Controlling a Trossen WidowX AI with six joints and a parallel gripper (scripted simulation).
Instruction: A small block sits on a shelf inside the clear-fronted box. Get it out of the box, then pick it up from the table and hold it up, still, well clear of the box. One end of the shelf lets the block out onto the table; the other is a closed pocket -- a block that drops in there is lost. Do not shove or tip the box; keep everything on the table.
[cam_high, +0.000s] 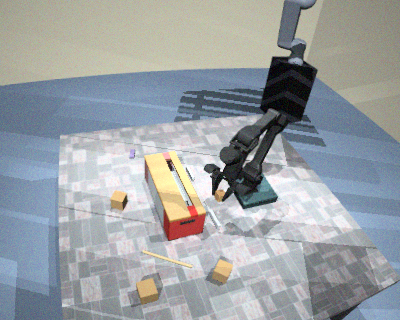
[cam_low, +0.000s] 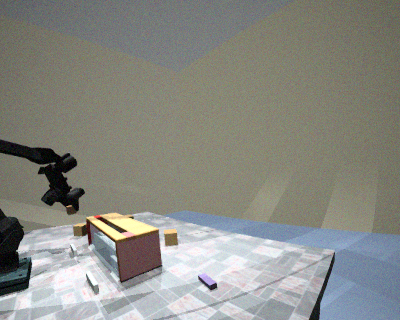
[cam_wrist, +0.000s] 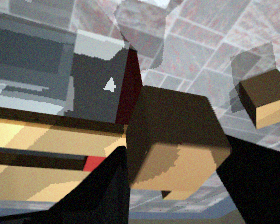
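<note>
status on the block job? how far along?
Done: the small tan block is out of the yellow-topped, red-ended box and off the table. In hand: the end effector is shut on it, raised above the height of the box top in the exterior view, off to the side of the box. Left: hold it still there; whether it is steady yet cannot be told. The box stands upright.
</note>
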